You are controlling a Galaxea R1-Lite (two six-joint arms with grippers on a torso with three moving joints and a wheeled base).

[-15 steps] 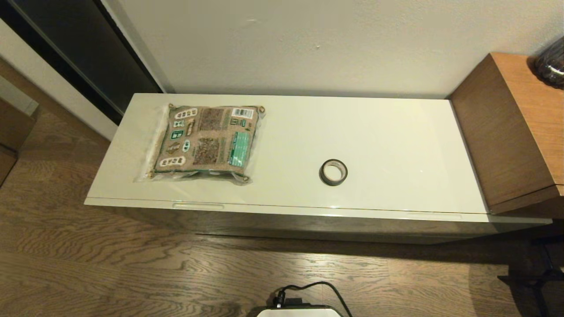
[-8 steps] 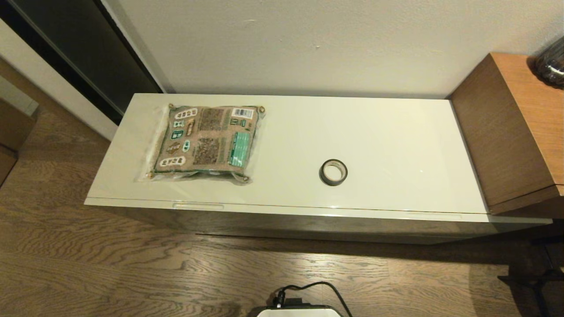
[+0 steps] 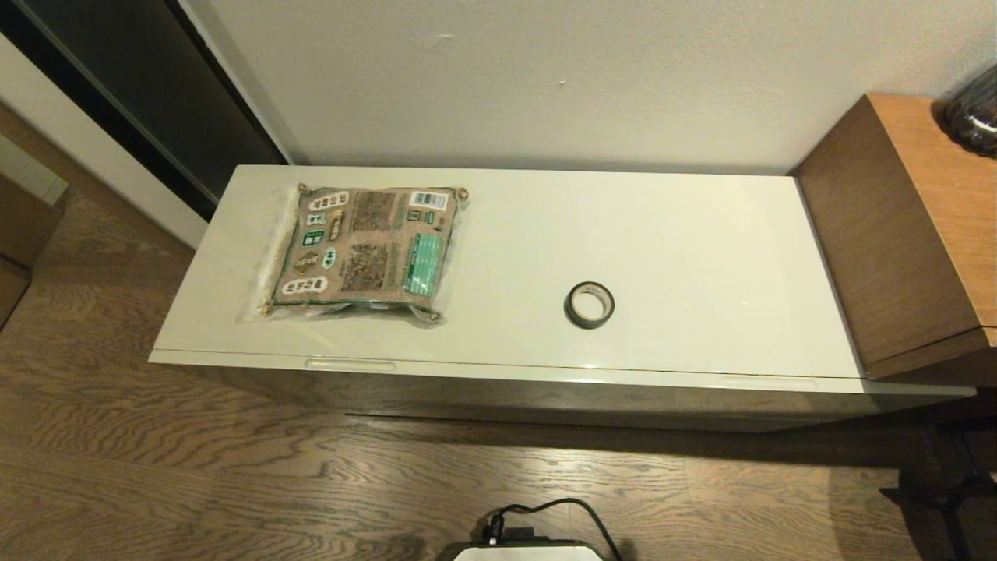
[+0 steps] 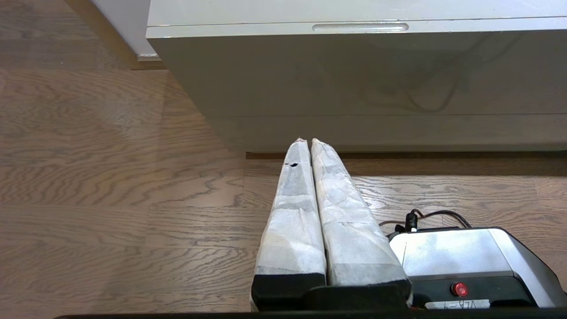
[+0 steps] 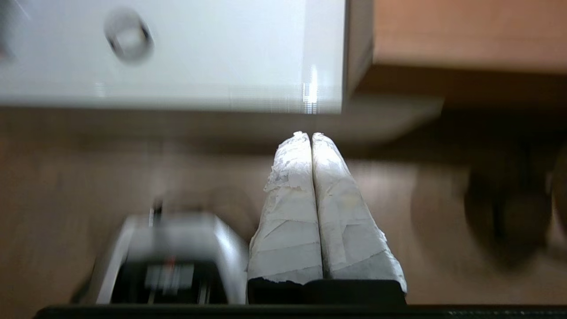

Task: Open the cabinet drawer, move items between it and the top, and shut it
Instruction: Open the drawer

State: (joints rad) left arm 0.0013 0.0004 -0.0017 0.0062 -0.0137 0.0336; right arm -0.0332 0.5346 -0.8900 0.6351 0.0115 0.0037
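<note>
The cabinet drawer (image 3: 545, 372) is closed, its cream face (image 4: 354, 71) carrying an oblong recess (image 4: 359, 27). On the glossy cream top (image 3: 701, 234) lie a brown-and-green packet (image 3: 362, 251) at the left and a dark tape ring (image 3: 589, 305) right of centre, also seen in the right wrist view as a tape ring (image 5: 128, 34). My left gripper (image 4: 305, 141) hangs shut and empty low over the floor before the cabinet's left part. My right gripper (image 5: 308, 134) is shut and empty too, in front of the cabinet's right end. Neither arm shows in the head view.
A taller brown wooden unit (image 3: 903, 234) adjoins the cabinet on the right, with a dark object (image 3: 974, 117) on it. The robot's white base (image 3: 530, 552) with a black cable sits on the wooden floor (image 3: 234, 467) in front. A dark doorway (image 3: 156, 93) lies at the far left.
</note>
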